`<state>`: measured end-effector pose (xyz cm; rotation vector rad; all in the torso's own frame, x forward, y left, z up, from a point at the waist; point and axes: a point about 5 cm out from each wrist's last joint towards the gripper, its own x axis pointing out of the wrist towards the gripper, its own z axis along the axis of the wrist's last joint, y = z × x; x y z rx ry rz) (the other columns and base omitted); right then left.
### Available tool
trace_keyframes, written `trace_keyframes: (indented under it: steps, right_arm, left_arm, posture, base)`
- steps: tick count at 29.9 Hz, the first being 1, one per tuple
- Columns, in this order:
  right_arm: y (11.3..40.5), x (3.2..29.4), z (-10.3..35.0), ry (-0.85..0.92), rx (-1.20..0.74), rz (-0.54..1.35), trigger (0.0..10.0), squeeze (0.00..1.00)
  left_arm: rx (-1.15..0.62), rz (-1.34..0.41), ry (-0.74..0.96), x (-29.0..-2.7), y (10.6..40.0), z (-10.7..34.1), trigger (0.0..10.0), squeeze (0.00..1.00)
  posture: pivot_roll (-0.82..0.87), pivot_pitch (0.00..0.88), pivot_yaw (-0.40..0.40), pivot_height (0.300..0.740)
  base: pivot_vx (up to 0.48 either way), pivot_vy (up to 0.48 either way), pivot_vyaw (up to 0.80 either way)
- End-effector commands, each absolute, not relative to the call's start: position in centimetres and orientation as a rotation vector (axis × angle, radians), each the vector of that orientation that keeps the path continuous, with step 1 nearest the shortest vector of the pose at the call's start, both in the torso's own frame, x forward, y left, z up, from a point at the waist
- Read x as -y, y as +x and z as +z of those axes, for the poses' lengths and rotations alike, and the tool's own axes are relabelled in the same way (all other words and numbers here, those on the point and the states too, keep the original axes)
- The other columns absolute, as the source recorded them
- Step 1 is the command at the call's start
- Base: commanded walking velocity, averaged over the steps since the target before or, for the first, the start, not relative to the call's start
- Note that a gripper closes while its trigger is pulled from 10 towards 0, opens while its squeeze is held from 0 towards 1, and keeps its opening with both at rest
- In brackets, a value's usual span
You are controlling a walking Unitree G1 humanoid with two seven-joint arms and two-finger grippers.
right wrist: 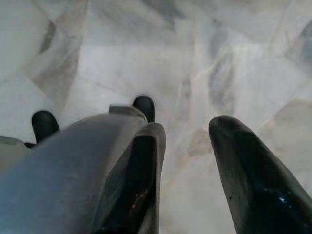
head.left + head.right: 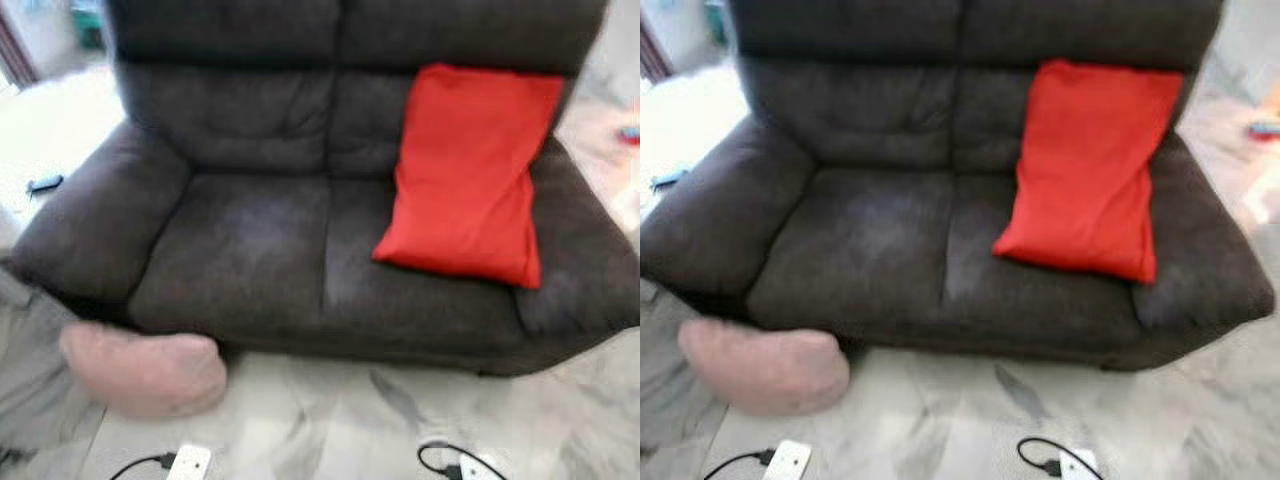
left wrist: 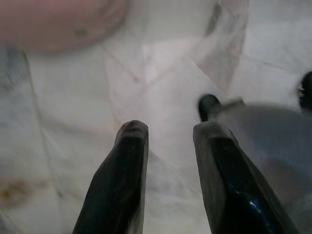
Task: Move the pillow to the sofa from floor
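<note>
A pink pillow point(image 2: 145, 372) lies on the marble floor against the front left corner of a dark grey two-seat sofa point(image 2: 250, 250). A red pillow point(image 2: 468, 170) leans on the sofa's right seat and backrest. In the left wrist view my left gripper point(image 3: 168, 134) hangs open over the floor, and the pink pillow point(image 3: 58, 22) is a blurred patch past its fingertips. My right gripper point(image 1: 187, 131) is open above bare marble, holding nothing.
Two white parts with black cables are on my arms, above the floor in front of the sofa, one point(image 2: 188, 463) near the pink pillow and one point(image 2: 465, 466) further right. Grey marble floor shows at the left edge. A small dark object point(image 2: 45, 183) sits on a white surface beyond the left armrest.
</note>
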<state>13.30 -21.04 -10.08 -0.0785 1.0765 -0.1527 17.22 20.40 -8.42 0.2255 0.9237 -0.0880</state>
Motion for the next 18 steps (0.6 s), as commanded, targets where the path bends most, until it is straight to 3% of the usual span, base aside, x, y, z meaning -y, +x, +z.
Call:
trace_keyframes:
  steps: [1,8,18]
  right_arm:
    - [12.8,21.7,-10.1,-0.088,-1.092,-0.163,10.0,0.00]
    - [12.6,21.9,-10.1,-0.092,-1.093,-0.164,10.0,0.00]
    - [13.8,19.2,-10.2,-0.094,-1.086,-0.131,10.0,0.00]
  left_arm:
    - [-0.970,-0.089,0.218,-20.4,16.0,-9.0,10.0,0.00]
    - [-0.969,-0.086,0.216,-20.4,16.0,-9.0,10.0,0.00]
    - [-0.968,-0.086,0.213,-20.3,16.0,-9.0,10.0,0.00]
  posture:
    - [0.05,0.104,0.022,0.740]
    - [0.05,0.106,0.020,0.740]
    - [0.05,0.102,0.017,0.740]
  base:
    - [0.000,0.364,0.00]
    - [0.000,0.363,0.00]
    - [0.000,0.363,0.00]
